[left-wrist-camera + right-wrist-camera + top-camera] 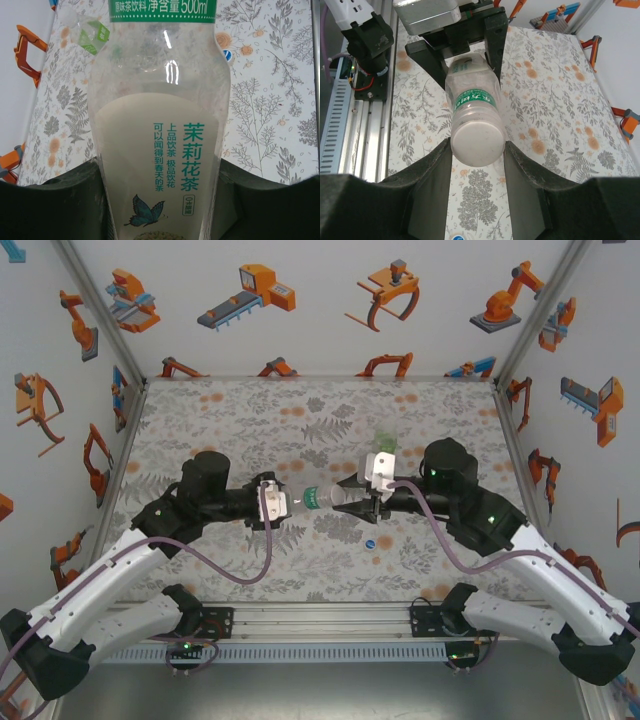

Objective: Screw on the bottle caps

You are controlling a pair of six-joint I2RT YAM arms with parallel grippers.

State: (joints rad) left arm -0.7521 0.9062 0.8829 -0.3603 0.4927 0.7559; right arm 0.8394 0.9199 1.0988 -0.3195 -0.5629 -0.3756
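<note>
A colourless bottle (313,498) with a green neck band hangs level above the table between both arms. My left gripper (283,502) is shut on its lower body (160,150), one finger on each side. A wide white cap (475,142) sits on the bottle's mouth, and my right gripper (476,146) is shut on it, its fingertips (446,150) touching the rim on both sides. The blue cap (371,544) lies on the table below the right gripper. A green-tinted bottle (385,445) lies behind the right wrist. The green cap and the third bottle are out of view.
An aluminium rail (320,620) with both arm bases runs along the near edge. White walls with orange robot pictures (250,290) close the back and both sides. The floral mat (250,410) stretches behind the arms.
</note>
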